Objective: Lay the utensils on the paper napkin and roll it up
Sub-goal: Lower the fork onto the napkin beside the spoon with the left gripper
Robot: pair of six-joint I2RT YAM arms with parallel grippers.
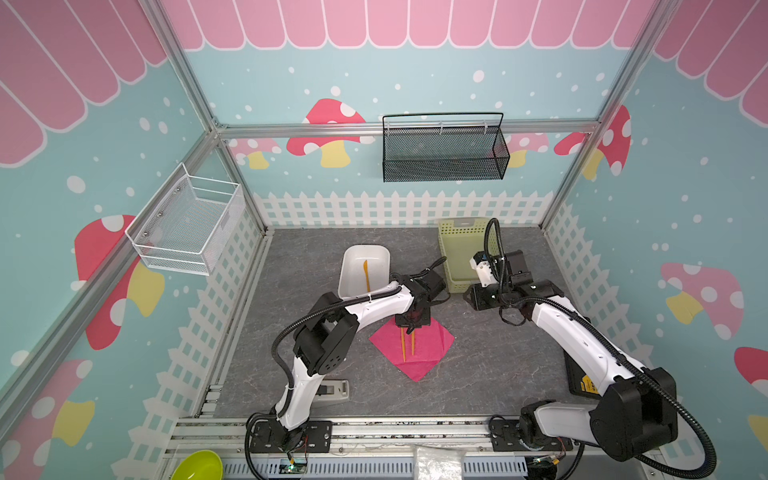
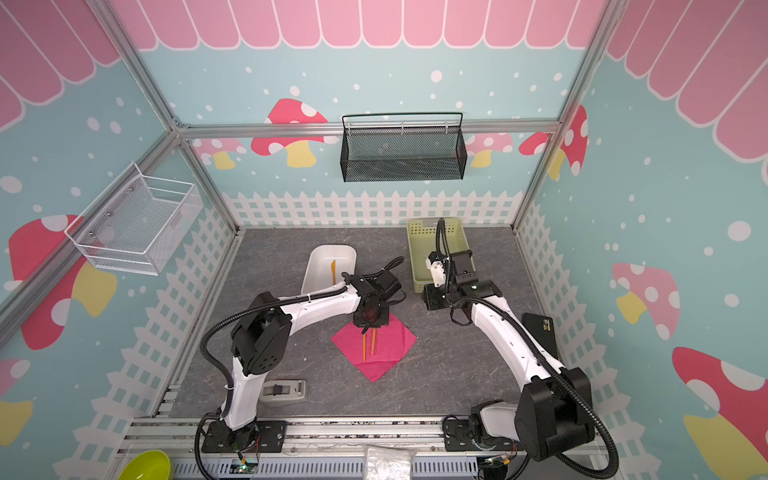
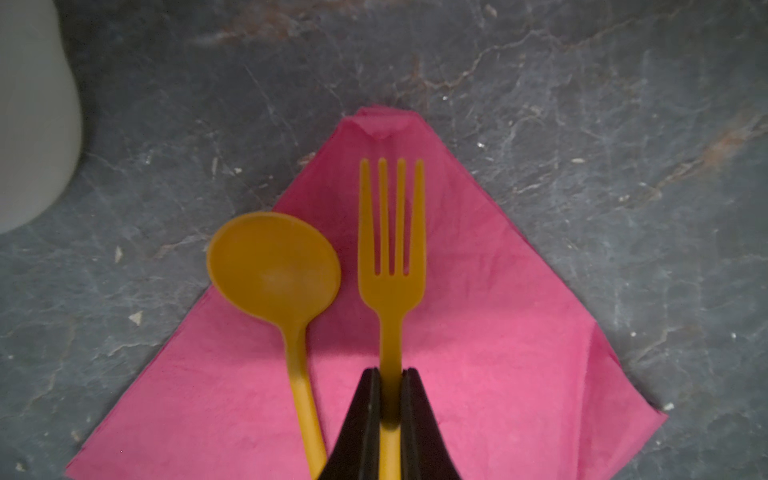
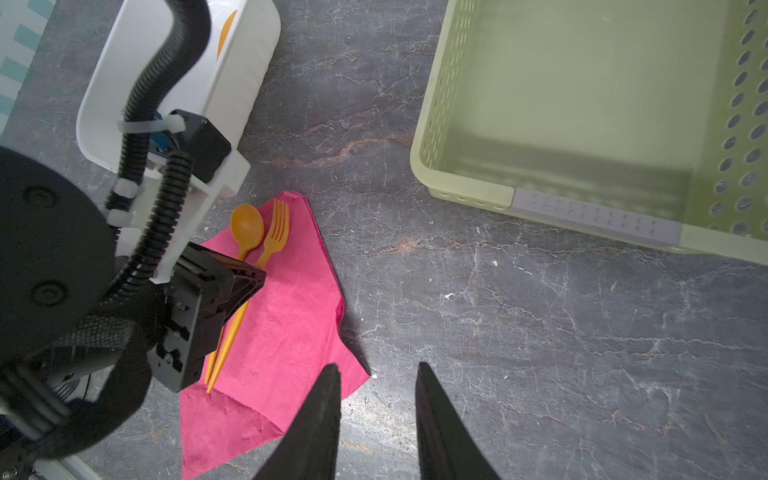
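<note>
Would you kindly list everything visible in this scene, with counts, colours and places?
napkin: one, magenta, table centre
fork: one, orange, over napkin, held
spoon: one, orange, on napkin beside fork
tub: one, white, behind napkin
third utensil: one, orange, inside tub
crate: one, pale green, back right
black basket: one, mesh, back wall
white basket: one, mesh, left wall
grey device: one, table front left
black slab: one, table's right edge
bowl: one, lime, front ledge
bag: one, clear, front ledge
left claw: one, black, shut on fork handle
right claw: one, black, open, empty, beside napkin
</note>
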